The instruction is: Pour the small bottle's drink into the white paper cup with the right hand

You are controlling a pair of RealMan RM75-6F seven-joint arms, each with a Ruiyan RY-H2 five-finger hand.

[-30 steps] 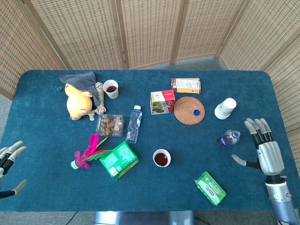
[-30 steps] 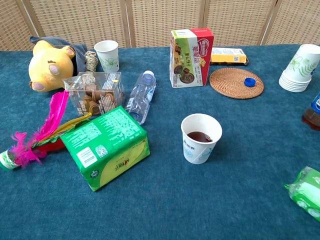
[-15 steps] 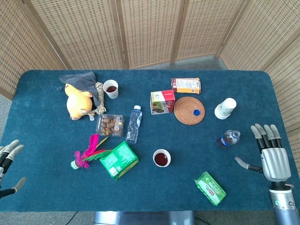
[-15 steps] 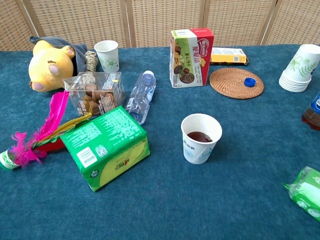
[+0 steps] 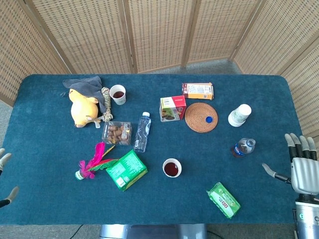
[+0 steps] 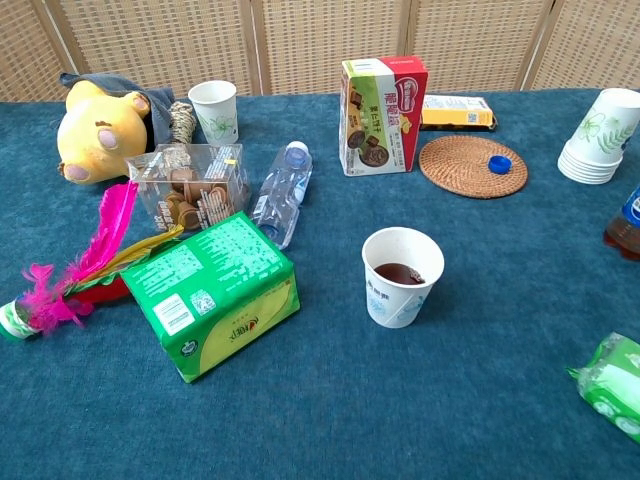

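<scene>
Bottle (image 5: 242, 147): we are seeing it standing upright, uncapped, right of centre. Right hand (image 5: 302, 167): hovering spread at right edge, holding nothing. Left hand (image 5: 4, 179): open at left edge, holding nothing.

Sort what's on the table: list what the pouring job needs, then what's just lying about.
Job:
small bottle
paper cup
right hand

Lying about:
cup stack
coaster with blue cap
red-green carton
water bottle
green box
plush toy
feather shuttlecock
green pack

Overhead head view; low, perhaps nearer, chest view
</scene>
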